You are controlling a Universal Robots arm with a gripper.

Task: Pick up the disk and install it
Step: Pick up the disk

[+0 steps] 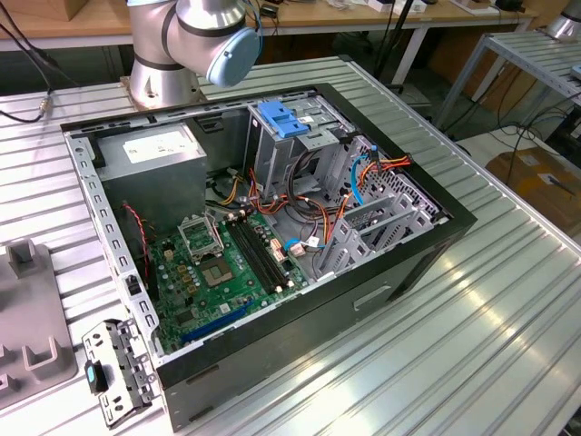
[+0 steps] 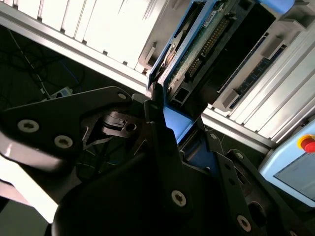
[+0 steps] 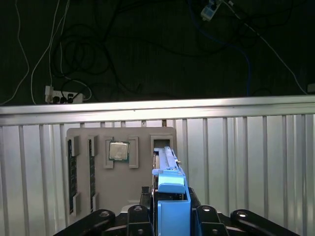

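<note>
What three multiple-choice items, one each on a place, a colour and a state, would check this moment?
1. Where is the disk?
A. on the floor
B. in the gripper
C. in a person's hand

2. What colour is the disk's carrier frame?
A. blue
B. red
C. yellow

3. In what state is the computer case?
A. closed all round
B. wrapped in film
C. open, with the motherboard bare

Answers:
1 B: in both wrist views the gripper clamps the disk.
2 A: the frame shows bright blue in both wrist views.
3 C: the exterior view looks straight into the open case.
</note>
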